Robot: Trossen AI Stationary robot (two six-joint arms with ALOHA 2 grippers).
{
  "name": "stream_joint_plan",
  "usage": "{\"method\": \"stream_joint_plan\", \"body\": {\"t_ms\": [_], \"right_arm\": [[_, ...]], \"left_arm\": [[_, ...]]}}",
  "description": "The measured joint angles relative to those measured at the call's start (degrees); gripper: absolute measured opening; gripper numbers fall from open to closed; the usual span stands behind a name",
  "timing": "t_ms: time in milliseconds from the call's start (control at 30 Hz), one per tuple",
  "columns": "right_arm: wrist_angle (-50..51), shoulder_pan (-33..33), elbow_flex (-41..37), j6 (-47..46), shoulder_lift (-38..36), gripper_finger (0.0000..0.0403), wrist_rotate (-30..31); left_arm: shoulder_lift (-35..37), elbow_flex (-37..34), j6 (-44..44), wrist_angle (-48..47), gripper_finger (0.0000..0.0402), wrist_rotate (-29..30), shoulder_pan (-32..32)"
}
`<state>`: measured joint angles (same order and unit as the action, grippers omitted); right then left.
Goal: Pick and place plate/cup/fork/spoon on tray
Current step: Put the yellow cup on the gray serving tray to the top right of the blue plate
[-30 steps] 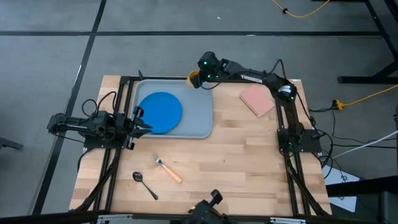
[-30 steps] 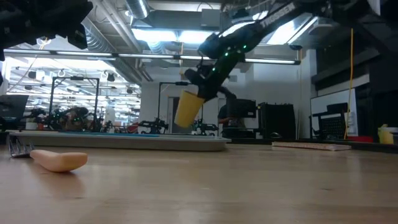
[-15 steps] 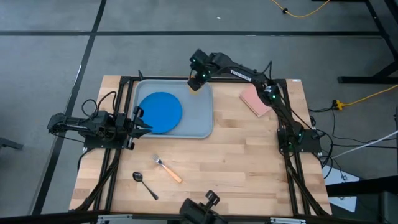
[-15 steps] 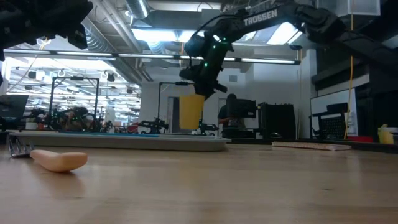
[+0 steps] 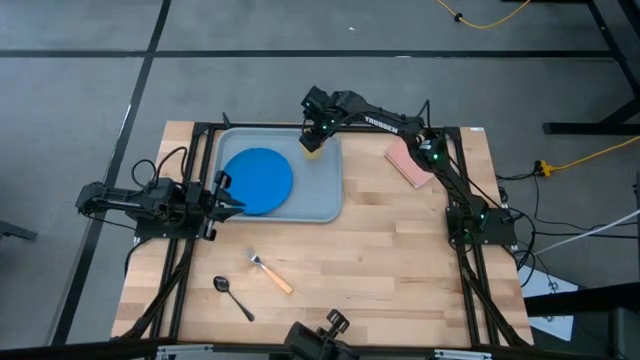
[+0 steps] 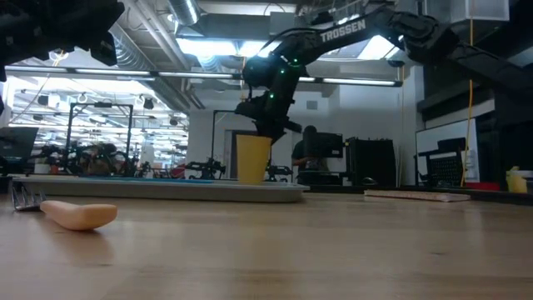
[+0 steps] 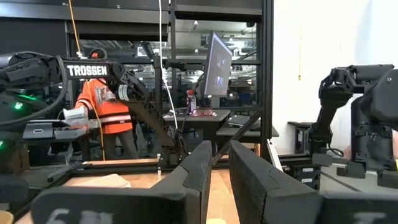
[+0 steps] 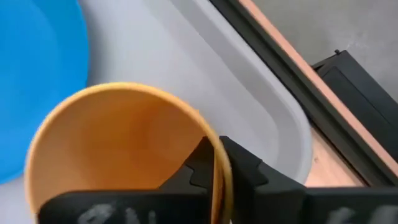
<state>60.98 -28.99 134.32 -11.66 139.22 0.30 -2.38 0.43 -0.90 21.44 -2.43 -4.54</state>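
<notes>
We see the right gripper [image 8: 216, 163] over the tray's [image 5: 325, 190] far corner, its fingers [image 8: 249, 171] astride the cup's [image 8: 124, 146] rim, one inside and one outside. The cup stands upright on the tray just below them; whether they still pinch the rim we cannot tell. The plate [image 5: 257, 180] lies on the tray beside the cup. Fork [image 5: 271, 274] and spoon [image 5: 232, 296] lie on the desk [image 5: 400, 260], well apart from these fingers. The left gripper [image 5: 226, 193] waits at the tray's edge, fingers nearly clenched.
</notes>
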Motion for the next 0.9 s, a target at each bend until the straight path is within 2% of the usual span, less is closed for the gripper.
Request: {"method": "stream_joint_plan", "body": {"t_ms": [200, 900], "right_arm": [[-0.2, 0.0, 0.0, -0.2, 0.0, 0.0041, 0.0], [-2.0, 0.0, 0.0, -0.2, -0.3, 0.0045, 1.5]], "left_arm": [[0.0, 0.0, 0.0, 0.0, 0.0049, 0.0, 0.0], [0.0, 0.0, 0.0, 0.0, 0.0049, 0.0, 0.0]]}}
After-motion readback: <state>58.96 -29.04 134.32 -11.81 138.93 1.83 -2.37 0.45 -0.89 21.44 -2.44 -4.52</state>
